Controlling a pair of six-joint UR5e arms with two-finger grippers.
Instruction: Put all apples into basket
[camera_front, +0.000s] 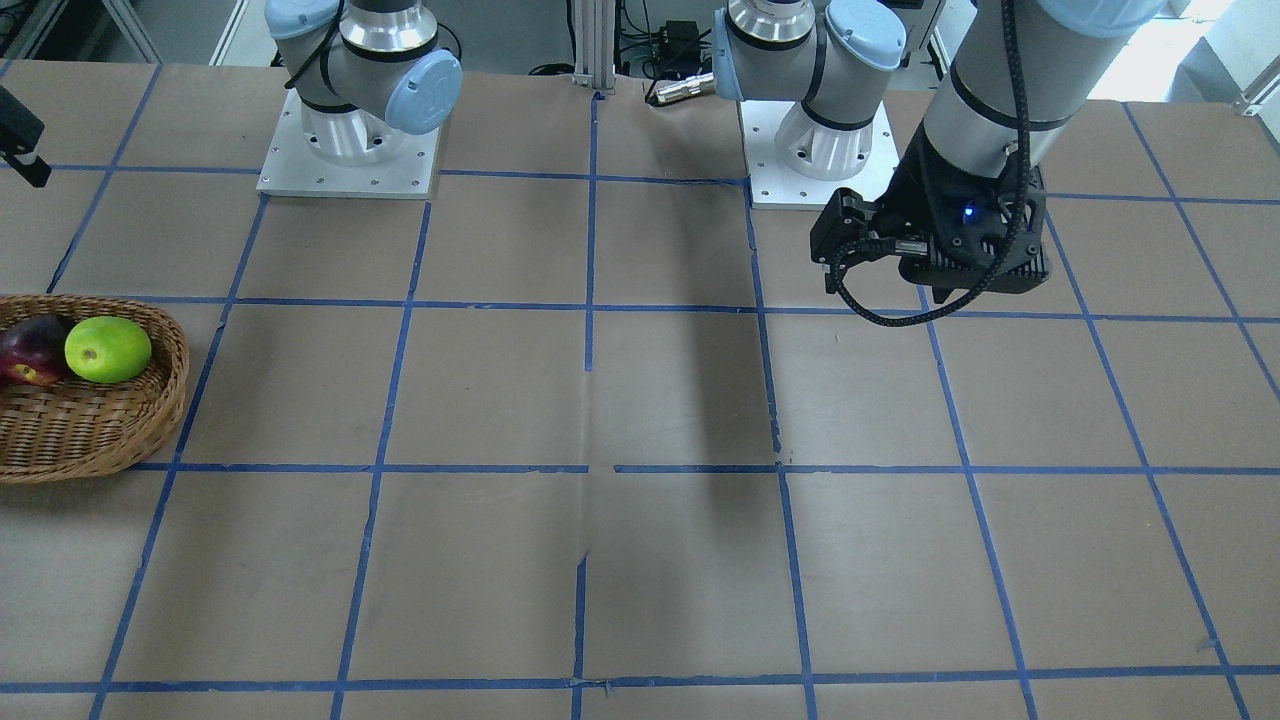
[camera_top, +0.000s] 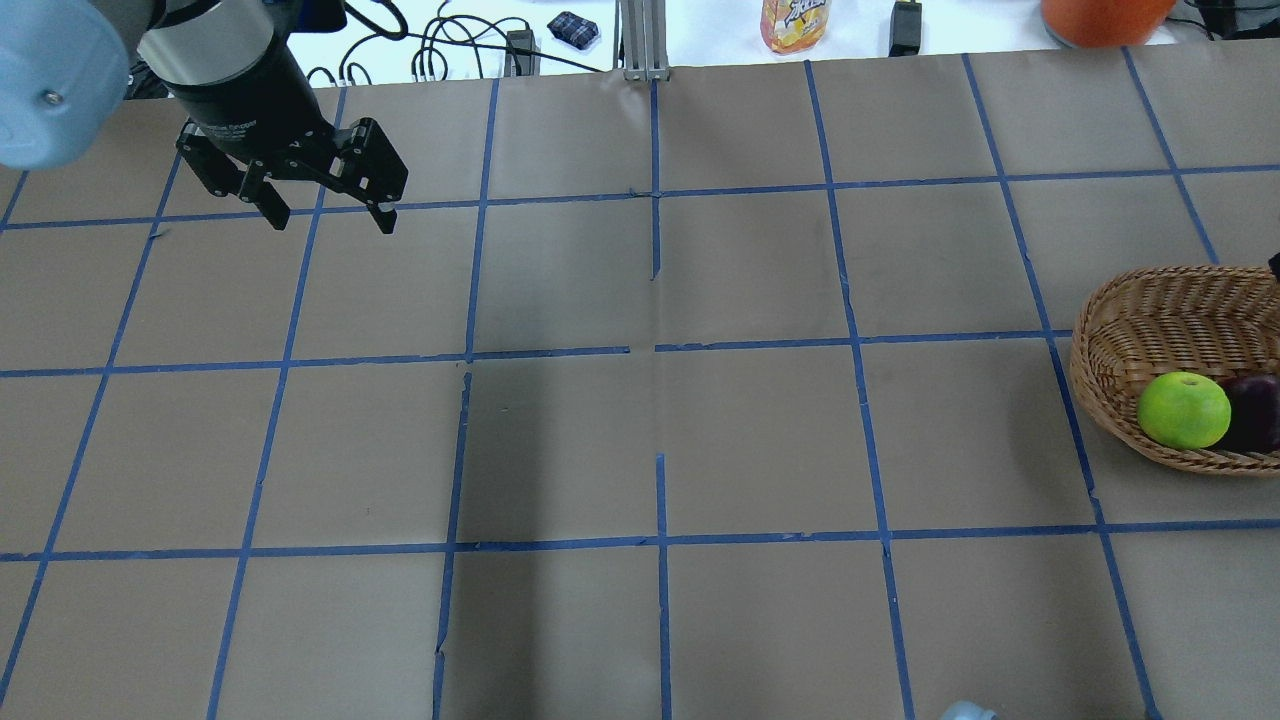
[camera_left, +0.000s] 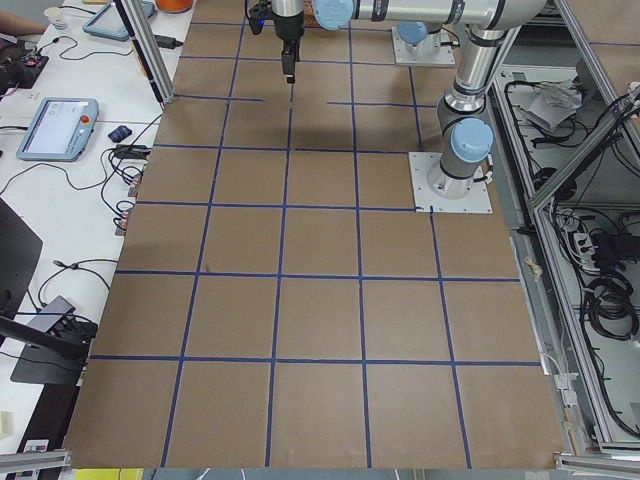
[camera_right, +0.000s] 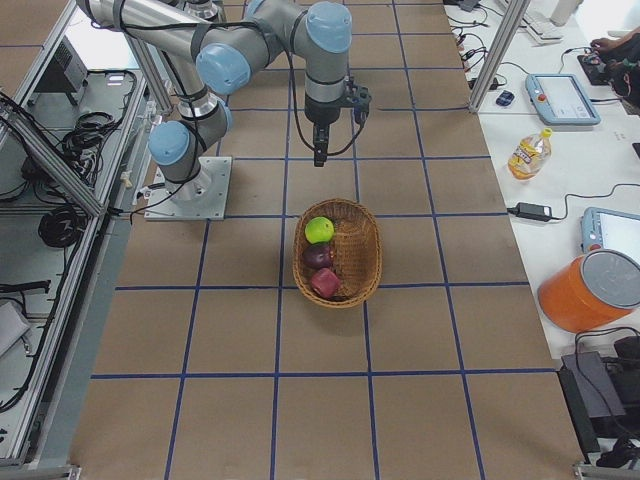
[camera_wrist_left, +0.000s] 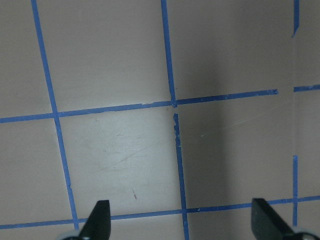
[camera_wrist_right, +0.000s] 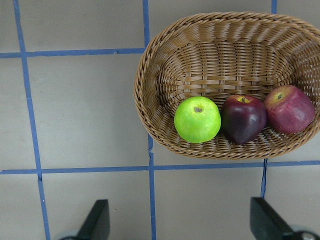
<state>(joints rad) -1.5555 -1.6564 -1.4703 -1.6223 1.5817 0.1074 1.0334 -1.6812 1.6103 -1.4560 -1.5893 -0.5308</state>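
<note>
No legible text, label, number or sign anywhere.

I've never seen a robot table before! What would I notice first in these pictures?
First, the bright colours in the wicker basket: a lime green apple, a dark maroon apple and a red apple sit in a row along one side of it. Then the robot's hands: the right gripper hangs open above the table beside the basket, and the left gripper hangs open far from it, with nothing under it.
</note>
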